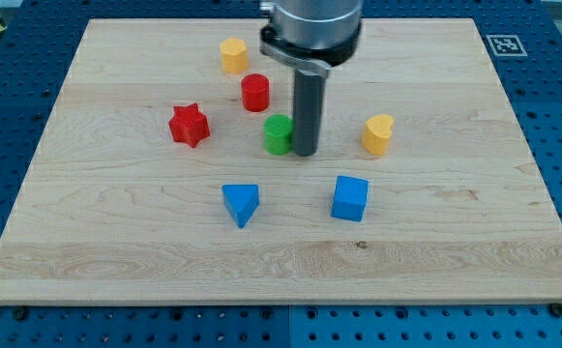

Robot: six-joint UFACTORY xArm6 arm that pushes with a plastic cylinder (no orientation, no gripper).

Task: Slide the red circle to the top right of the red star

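The red circle [255,93] stands on the wooden board [116,222], up and to the right of the red star [190,125]. My tip [306,152] rests on the board just right of the green block [279,134], nearly touching it. The tip is below and to the right of the red circle, apart from it. The rod rises from the tip to the arm's grey body at the view's top.
A yellow hexagon-like block [233,55] sits above the red circle. A yellow heart-like block [378,134] lies right of my tip. A blue triangle [241,203] and a blue cube [350,198] lie lower on the board.
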